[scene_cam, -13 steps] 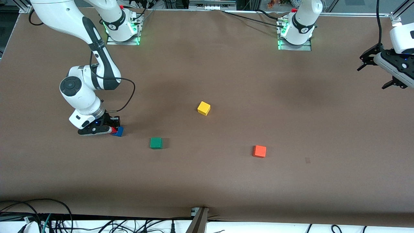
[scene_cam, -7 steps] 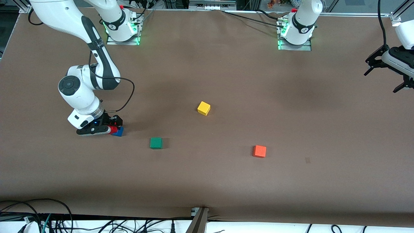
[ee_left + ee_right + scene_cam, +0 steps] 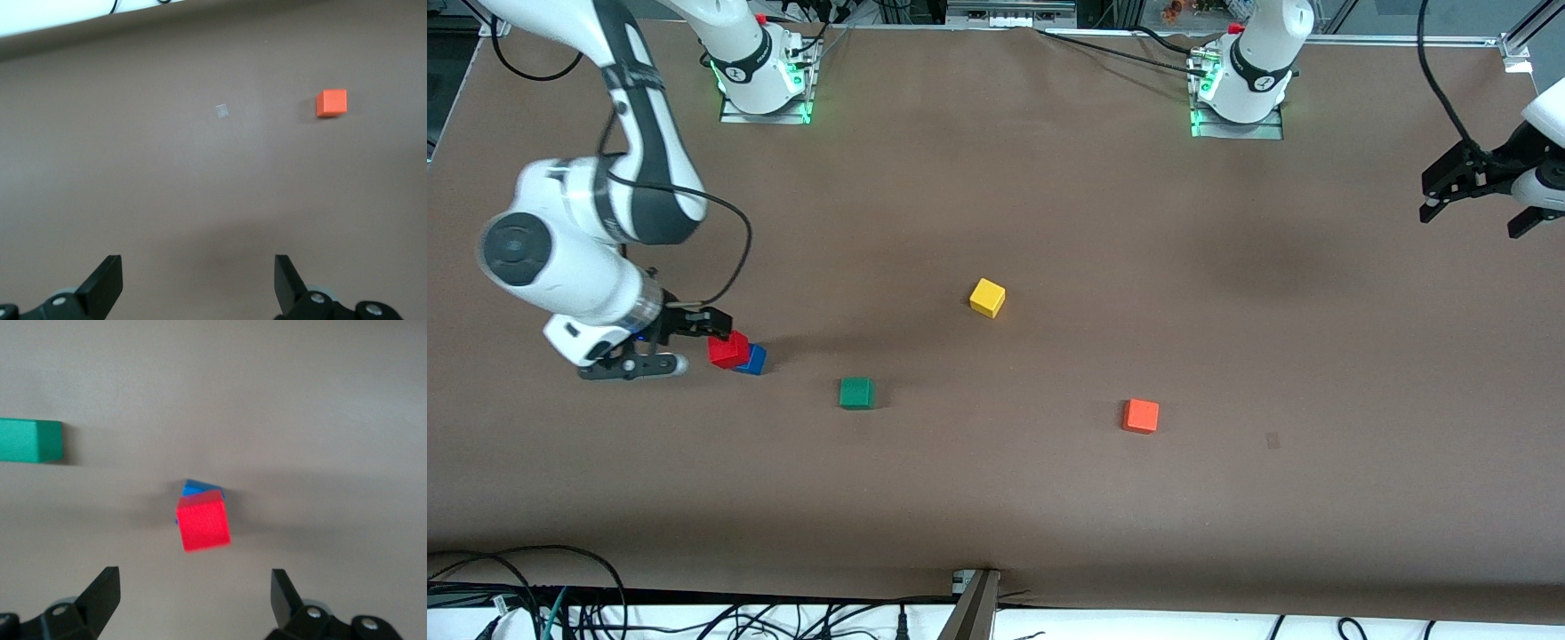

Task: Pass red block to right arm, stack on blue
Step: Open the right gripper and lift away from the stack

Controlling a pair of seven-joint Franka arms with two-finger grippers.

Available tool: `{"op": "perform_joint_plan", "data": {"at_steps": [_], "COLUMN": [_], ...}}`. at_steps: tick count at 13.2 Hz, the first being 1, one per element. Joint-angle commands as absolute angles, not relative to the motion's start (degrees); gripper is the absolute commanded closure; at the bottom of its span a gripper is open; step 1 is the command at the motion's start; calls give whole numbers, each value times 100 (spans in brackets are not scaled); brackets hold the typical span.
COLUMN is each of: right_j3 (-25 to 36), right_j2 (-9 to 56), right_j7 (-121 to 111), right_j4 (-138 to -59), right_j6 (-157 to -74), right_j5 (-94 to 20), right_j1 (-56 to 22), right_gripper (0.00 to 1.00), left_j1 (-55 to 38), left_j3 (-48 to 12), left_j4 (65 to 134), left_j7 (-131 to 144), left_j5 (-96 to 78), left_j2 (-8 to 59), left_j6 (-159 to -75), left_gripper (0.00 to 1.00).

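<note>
Lifted and drawn back since a second ago: right pincer (image 3: pixel 660 348), then clamped low around the red block (image 3: pixel 728 349), now up off it toward the right arm's end of the tabletop (image 3: pixel 996 498), prongs spread wide with nothing between them. Swung up and outward too: left pincer (image 3: pixel 1476 191), waiting above the tabletop edge at the left arm's end, also wide and empty.

Red block now atop the blue block (image 3: pixel 753 359), but off-centre and twisted relative to it. In the right wrist view, only a corner of blue (image 3: pixel 195 487) peeking out past red (image 3: pixel 203 527), so stacked, yet with an overhang toward the right pincer.

Likely trouble:
- Tipping. Overhang leaves red poorly supported; could topple off with any jolt of the tabletop.
- Snagging. Nearest prong tip just beside the stack in the front view; a sideways or downward retreat could clip red and knock it off. Straight up and away looks safer.
- Cable dangling from the right wrist, another thing able to brush the stack if the arm swings across it.

Green (image 3: pixel 856 392), yellow (image 3: pixel 987 297) and orange (image 3: pixel 1141 415) blocks well apart from the stack, no hazard there.
</note>
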State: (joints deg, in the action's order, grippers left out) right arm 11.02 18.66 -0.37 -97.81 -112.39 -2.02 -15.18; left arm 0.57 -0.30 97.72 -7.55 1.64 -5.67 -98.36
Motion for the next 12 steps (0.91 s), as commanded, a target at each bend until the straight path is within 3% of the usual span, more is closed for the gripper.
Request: {"op": "perform_joint_plan", "data": {"at_steps": [1, 4, 7, 12], "right_j3": [1291, 1652, 1890, 30], "right_j2": [1732, 1731, 1425, 451], "right_j7": [-61, -106, -123, 542], "right_j4": [-8776, -7824, -7804, -8654], "right_j6": [-9919, -8774, -8649, -8735], "right_j5": [-247, -167, -140, 105], "right_j1": [-1477, -1485, -1381, 243], "right_gripper": [0, 0, 0, 0], "left_j1": [-9, -26, -26, 18], "left_j3": [-44, -18, -35, -44], "left_j4": [9633, 9370, 9343, 9343], "left_j7": [-11, 299, 316, 316], "left_j5": [211, 10, -44, -202], "left_j2": [-476, -28, 53, 70], "left_j6": [-9607, -9606, -9589, -9615], "left_gripper": [0, 0, 0, 0]}}
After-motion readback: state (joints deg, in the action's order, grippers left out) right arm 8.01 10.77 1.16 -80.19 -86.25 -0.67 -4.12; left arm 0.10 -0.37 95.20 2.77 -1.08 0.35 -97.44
